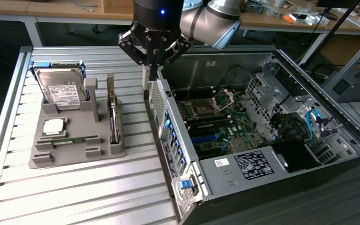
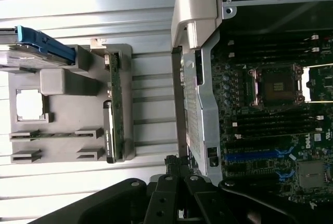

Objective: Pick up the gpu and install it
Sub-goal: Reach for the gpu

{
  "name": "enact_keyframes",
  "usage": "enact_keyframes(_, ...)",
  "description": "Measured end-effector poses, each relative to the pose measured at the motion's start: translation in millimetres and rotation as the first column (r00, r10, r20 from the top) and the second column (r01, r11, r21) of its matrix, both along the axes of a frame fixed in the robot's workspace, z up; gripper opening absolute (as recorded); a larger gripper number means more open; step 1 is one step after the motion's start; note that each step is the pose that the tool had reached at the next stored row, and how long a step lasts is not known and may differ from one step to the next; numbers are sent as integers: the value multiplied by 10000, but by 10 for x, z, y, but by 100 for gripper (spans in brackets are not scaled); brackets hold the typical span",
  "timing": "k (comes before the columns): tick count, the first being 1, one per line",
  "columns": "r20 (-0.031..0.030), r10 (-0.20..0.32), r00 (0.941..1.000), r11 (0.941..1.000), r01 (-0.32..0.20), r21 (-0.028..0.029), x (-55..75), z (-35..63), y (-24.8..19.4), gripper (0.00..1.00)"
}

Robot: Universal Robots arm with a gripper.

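We see bright, even light from above in the exterior view. The ribbed metal table (image 1: pixel 73 197) throws white glare along its slats, strongest at its near edge. Inside the open computer case (image 1: pixel 230 180) shadows pool. In the wrist view the slats wash out almost white, while the gripper (image 2: pixel 178 160) reads as a dark mass.

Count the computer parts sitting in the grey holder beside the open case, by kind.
Hard drive: 1
Graphics card: 1
Processor chip: 1
Memory stick: 1
Total: 4, all in the grey holder
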State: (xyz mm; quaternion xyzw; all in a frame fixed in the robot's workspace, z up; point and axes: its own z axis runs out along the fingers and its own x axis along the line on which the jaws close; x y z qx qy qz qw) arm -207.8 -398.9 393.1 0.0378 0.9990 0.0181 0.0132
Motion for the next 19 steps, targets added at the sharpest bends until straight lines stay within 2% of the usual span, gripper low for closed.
enact_keyframes(19,-1,0,10000,10000,0,-19,-93,0,0,11)
